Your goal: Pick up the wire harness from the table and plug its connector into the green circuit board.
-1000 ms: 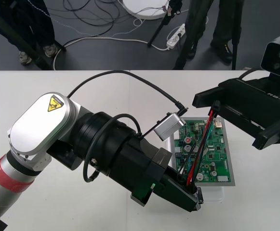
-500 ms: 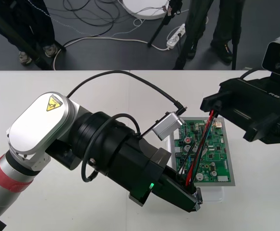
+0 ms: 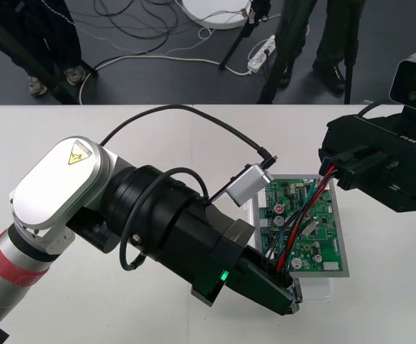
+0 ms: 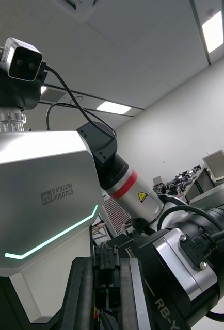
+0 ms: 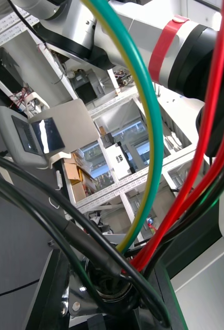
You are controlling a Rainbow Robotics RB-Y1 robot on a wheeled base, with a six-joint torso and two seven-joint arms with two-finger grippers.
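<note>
The green circuit board (image 3: pixel 313 249) lies on its white base (image 3: pixel 316 288) at the table's right. My left gripper (image 3: pixel 288 292) hangs over the board's near edge, shut on the harness's round socket (image 5: pixel 109 293). From it the red, green and black wires (image 3: pixel 295 228) bow up across the board to the black plug (image 4: pixel 107 264). My right gripper (image 3: pixel 329 172) stands above the board's far right corner and is shut on that plug, which sits between its fingers (image 4: pixel 135 296). The green wire (image 5: pixel 149 118) and red wire (image 5: pixel 215 103) rise from between the left gripper's fingers.
My left arm's thick black and silver links (image 3: pixel 157 222) cross the middle of the table, with a looping black cable (image 3: pixel 193 115) and a silver wrist camera (image 3: pixel 249 185) over the board's left edge. Bare table (image 3: pixel 394 287) lies right of the board.
The right gripper's fingers have shut on the plug end. The wires, straight and taut before, now bow slack over the board. The left arm has not moved.
</note>
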